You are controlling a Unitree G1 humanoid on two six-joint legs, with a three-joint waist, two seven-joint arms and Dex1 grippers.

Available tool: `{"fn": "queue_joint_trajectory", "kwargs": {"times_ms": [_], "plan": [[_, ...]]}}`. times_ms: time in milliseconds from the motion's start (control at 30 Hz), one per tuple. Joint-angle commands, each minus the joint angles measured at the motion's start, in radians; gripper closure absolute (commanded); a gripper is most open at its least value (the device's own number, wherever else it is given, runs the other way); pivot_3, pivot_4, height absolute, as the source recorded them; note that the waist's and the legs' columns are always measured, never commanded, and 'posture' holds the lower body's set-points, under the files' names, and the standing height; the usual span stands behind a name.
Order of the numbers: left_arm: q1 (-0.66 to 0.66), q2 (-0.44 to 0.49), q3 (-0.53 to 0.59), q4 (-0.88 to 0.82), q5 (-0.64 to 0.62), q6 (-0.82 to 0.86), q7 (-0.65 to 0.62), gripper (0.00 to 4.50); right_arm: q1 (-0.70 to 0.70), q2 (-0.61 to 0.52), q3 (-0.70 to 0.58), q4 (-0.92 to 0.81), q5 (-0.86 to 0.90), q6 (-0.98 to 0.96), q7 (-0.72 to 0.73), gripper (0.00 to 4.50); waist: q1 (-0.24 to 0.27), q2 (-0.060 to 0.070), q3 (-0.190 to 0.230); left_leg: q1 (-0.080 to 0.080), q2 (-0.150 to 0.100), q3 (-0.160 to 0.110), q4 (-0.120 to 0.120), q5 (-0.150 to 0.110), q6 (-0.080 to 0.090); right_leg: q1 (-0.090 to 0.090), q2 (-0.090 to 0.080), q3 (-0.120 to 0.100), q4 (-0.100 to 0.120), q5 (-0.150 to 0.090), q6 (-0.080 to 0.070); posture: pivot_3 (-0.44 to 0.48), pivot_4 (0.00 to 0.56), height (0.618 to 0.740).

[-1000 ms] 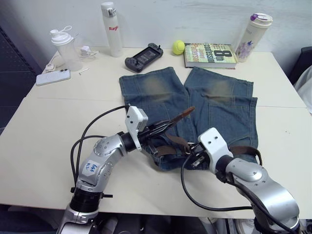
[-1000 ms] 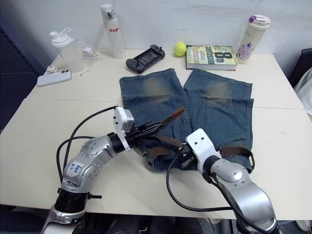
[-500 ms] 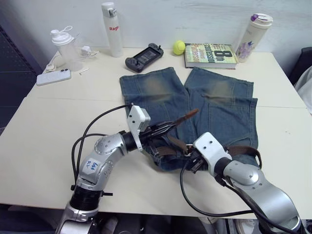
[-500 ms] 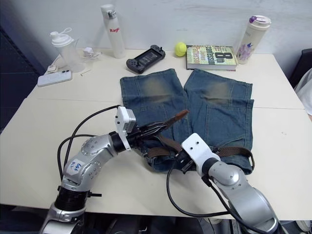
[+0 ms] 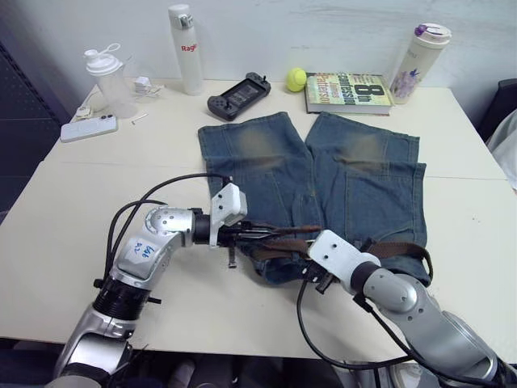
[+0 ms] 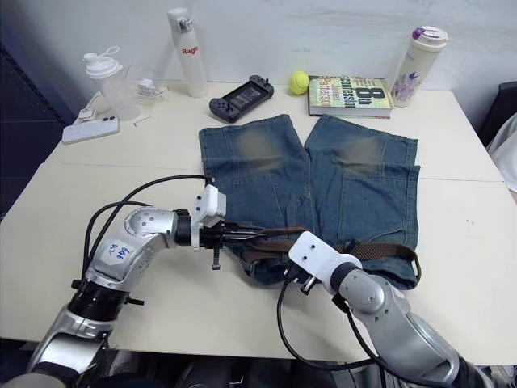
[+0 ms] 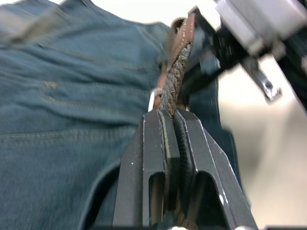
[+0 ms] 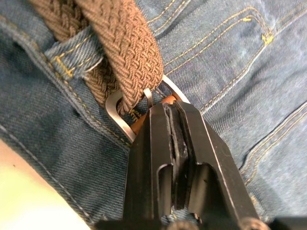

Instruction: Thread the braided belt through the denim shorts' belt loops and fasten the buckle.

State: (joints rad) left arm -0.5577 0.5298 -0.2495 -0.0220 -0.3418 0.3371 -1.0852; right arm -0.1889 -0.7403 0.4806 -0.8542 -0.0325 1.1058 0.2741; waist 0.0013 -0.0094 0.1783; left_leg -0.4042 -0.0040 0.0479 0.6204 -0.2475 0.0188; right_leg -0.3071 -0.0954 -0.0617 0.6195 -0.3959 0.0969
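The denim shorts lie flat on the table, waistband toward me. The braided belt runs along the waistband. My left gripper is shut on the belt's free end, holding it low and level over the waistband's left part; in the left wrist view the braid leaves its fingers. My right gripper is shut on the silver buckle at its leather tab, with the strap passing under a belt loop right beside it.
Along the table's far edge stand a book, a tennis ball, a tall bottle, a game controller, a white bottle, a shaker cup and a phone.
My left gripper has brought the belt's free end down from a raised tilt to lie level along the waistband. My right gripper has shifted slightly left along the waistband.
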Motion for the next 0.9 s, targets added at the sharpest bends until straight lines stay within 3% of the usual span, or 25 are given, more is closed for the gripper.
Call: {"fn": "queue_joint_trajectory", "kwargs": {"times_ms": [33, 133, 233, 567, 900], "plan": [[-0.061, 0.026, -0.002, 0.089, 0.03, -0.096, -0.107, 4.5, 0.031, -0.026, 0.081, 0.06, 0.004, 0.069, 0.042, 4.46, 0.001, -0.002, -0.001, 0.0, 0.0, 0.0, 0.0, 0.0, 0.0, 0.0, 0.0, 0.0, 0.0, 0.0, 0.0, 0.0, 0.15, 0.74], [-0.129, 0.017, 0.009, 0.204, 0.051, -0.174, -0.165, 4.5, 0.028, -0.019, 0.09, 0.067, -0.006, 0.072, 0.046, 4.46, 0.0, -0.003, -0.001, 0.0, 0.0, 0.0, 0.0, 0.0, 0.0, 0.0, 0.0, 0.0, 0.0, 0.0, 0.0, 0.0, 0.15, 0.74], [-0.23, -0.051, 0.02, 0.312, 0.059, -0.211, -0.151, 4.5, 0.03, -0.017, 0.092, 0.072, -0.01, 0.072, 0.053, 4.46, 0.002, -0.003, -0.002, 0.0, 0.0, 0.0, 0.0, 0.0, 0.0, 0.0, 0.0, 0.0, 0.0, 0.0, 0.0, 0.0, 0.15, 0.74], [-0.486, -0.483, 0.046, 0.422, 0.023, -0.12, 0.044, 4.5, 0.047, -0.024, 0.084, 0.065, -0.017, 0.069, 0.083, 4.46, 0.006, -0.007, -0.003, -0.002, 0.0, -0.002, 0.003, 0.0, 0.002, 0.001, 0.0, -0.002, 0.002, 0.0, 0.0, 0.0, 0.15, 0.74], [-0.593, -0.698, -0.001, 0.728, 0.126, -0.262, 0.05, 4.5, 0.02, -0.089, 0.146, 0.066, -0.067, 0.03, 0.123, 4.46, 0.023, -0.007, -0.003, -0.002, 0.0, -0.002, 0.005, 0.0, 0.003, 0.001, -0.001, -0.003, 0.0, 0.0, 0.0, 0.0, 0.15, 0.74]]}}
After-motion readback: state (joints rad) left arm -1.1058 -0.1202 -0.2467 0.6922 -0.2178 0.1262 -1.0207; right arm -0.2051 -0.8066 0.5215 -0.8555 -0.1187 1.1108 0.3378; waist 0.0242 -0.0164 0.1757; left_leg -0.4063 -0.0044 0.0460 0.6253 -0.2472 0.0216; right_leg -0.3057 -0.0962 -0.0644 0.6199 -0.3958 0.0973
